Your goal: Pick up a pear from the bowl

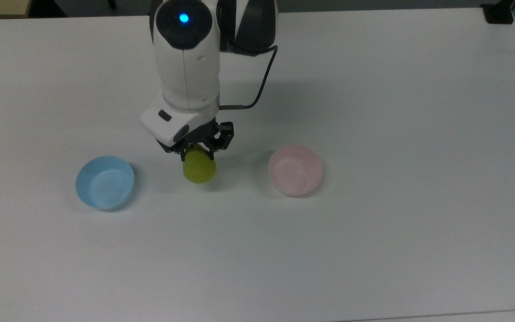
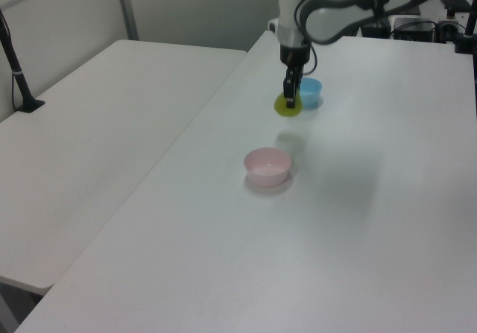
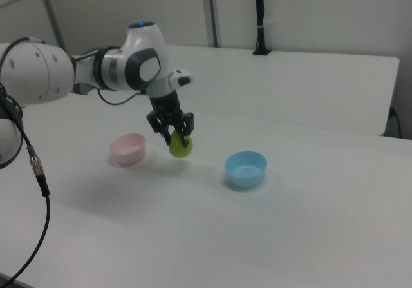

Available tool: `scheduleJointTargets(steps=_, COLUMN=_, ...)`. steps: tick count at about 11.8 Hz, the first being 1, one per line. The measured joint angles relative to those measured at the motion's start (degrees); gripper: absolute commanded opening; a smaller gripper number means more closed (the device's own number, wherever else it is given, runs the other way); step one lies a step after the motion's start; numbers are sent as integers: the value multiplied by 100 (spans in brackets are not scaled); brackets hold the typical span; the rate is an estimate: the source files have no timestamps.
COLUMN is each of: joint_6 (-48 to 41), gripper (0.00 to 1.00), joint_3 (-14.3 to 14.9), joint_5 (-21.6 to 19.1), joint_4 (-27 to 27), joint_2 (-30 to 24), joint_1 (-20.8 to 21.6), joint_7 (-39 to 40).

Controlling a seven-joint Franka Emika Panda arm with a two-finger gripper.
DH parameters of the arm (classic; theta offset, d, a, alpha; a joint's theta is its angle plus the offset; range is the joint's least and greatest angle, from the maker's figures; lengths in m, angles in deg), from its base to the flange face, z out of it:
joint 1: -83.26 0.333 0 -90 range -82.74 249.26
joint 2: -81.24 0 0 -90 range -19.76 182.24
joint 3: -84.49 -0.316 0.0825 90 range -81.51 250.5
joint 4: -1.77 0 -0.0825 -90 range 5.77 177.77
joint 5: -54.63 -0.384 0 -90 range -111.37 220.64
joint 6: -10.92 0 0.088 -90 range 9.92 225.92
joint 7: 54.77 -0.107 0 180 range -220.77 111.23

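Pear held aloft, clear of the pink bowl

Top view: the gripper point(image 1: 199, 150) jaws clench the pear point(image 1: 199, 169) by its narrow upper end, between the bowl point(image 1: 296, 170) at right and blue bowl point(image 1: 104, 182) at left; likely light, firm, smooth-skinned. Left view: yellow-green pear point(image 2: 288, 106) hangs above the counter point(image 2: 358, 221). Right view: rounded bottom of the pear point(image 3: 181, 145) hangs free.

Bright, even overhead light; soft shadows.

yellow-green pear point(image 1: 199, 168) held aloft, pink bowl point(image 1: 296, 170) upright on table
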Motion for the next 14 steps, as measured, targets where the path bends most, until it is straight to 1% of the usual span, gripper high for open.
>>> scheduleJointTargets(steps=1, joint_6=4, gripper=23, joint_3=-5, joint_5=57, joint_4=27, joint_2=149, joint_1=26, joint_7=0)
scheduleJointTargets(steps=2, joint_6=7, gripper=35, joint_3=-7, joint_5=76, joint_4=40, joint_2=259, joint_1=38, joint_7=0)
scheduleJointTargets(steps=3, joint_6=8, gripper=64, joint_3=-9, joint_5=105, joint_4=47, joint_2=325, joint_1=42, joint_7=0)
scheduleJointTargets(steps=4, joint_6=8, gripper=100, joint_3=-9, joint_5=173, joint_4=50, joint_2=361, joint_1=45, joint_7=0)
scheduleJointTargets(steps=7, joint_6=8, gripper=100, joint_3=-9, joint_5=215, joint_4=29, joint_2=347, joint_1=45, joint_7=0)
scheduleJointTargets(steps=9, joint_6=8, gripper=100, joint_3=9, joint_5=214, joint_4=-56, joint_2=169, joint_1=9, joint_7=-28)
scheduleJointTargets(steps=11, joint_6=-98, gripper=100, joint_3=32, joint_5=214, joint_4=-114, joint_2=-282, joint_1=-122, joint_7=-343)
scheduleJointTargets(steps=14, joint_6=-969, gripper=100, joint_3=34, joint_5=198, joint_4=-122, joint_2=-1134, joint_1=-363, joint_7=-514)
